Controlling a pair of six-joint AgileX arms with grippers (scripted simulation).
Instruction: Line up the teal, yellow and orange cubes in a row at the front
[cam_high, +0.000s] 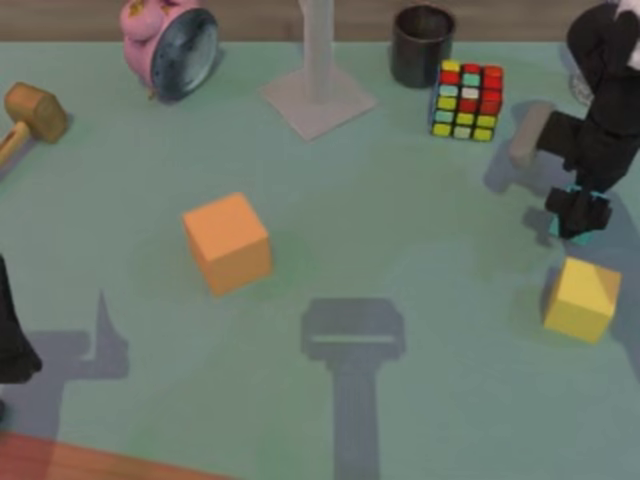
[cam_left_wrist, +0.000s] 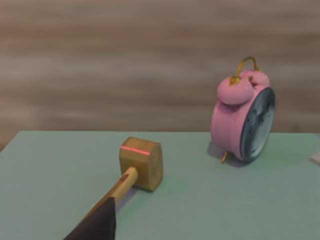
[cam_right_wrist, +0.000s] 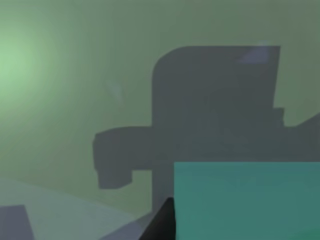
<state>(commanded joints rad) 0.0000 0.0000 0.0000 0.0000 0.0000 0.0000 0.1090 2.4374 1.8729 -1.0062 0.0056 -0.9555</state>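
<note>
The orange cube (cam_high: 227, 243) sits left of the table's middle. The yellow cube (cam_high: 581, 298) rests near the right edge. Just behind the yellow one, my right gripper (cam_high: 578, 213) points down over the teal cube (cam_high: 554, 229), which only peeks out beneath it. In the right wrist view the teal cube (cam_right_wrist: 250, 200) fills the near corner, with one dark fingertip (cam_right_wrist: 162, 225) pressed against its side. The gripper is shut on it. My left gripper (cam_high: 10, 350) is parked at the left edge, open, far from all three cubes.
Along the back stand a pink alarm clock (cam_high: 170, 40), a white stand (cam_high: 318, 95), a dark cup (cam_high: 423, 45) and a multicoloured puzzle cube (cam_high: 466, 100). A wooden mallet (cam_high: 35, 113) lies at the back left.
</note>
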